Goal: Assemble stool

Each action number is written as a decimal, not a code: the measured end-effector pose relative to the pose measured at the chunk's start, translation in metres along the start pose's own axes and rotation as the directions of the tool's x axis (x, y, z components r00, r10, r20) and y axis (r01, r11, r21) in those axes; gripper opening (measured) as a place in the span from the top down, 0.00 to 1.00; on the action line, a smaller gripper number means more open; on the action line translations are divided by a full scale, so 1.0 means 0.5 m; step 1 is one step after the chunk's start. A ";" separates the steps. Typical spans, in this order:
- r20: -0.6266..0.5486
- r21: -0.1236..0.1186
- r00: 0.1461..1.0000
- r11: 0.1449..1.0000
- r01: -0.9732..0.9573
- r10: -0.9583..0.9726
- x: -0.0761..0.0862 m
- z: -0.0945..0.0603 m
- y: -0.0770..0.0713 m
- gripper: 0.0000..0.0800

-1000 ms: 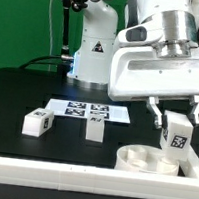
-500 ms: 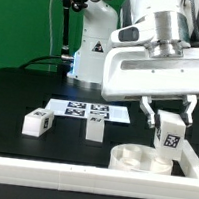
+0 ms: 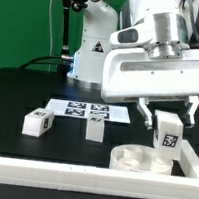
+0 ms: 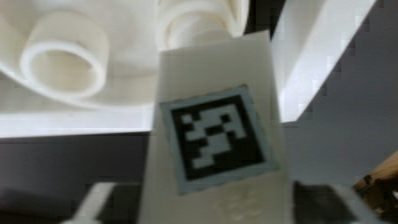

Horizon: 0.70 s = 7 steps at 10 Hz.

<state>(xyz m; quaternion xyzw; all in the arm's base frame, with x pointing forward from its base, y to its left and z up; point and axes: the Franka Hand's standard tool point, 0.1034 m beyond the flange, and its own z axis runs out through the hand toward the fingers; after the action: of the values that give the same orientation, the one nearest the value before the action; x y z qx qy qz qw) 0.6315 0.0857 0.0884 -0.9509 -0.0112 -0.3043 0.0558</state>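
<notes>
Since a second ago the gripper and the part it carries have shifted toward the exterior view's left, and the seat has shifted along with them.

Exterior view: the jaws are clamped on the held leg. It is upright, with its tag facing the camera. The lower end hangs over the right part of the seat; contact cannot be told. The seat lies on the black table, near right, just behind the front rail. The left loose leg and the middle loose leg lie well off to the left. The marker board is just beyond them.

Wrist view: the held leg fills the centre, tag side showing. The seat lies beyond its tip, with rounded hollows visible. Fingers are not clear here.
</notes>
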 end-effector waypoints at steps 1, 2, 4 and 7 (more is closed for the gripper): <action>0.000 0.000 1.000 1.000 0.000 0.000 0.000 0.000 0.000 0.33; 0.001 0.000 1.000 1.000 0.001 -0.001 -0.001 0.000 0.000 0.23; -0.002 -0.002 1.000 1.000 0.009 -0.009 0.005 -0.008 0.002 0.20; -0.007 -0.009 0.999 0.999 0.034 -0.034 0.034 -0.035 0.013 0.19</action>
<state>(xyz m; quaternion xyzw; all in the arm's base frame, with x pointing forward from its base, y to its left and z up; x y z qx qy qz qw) 0.6357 0.0770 0.1119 -0.9496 -0.0257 -0.3089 0.0464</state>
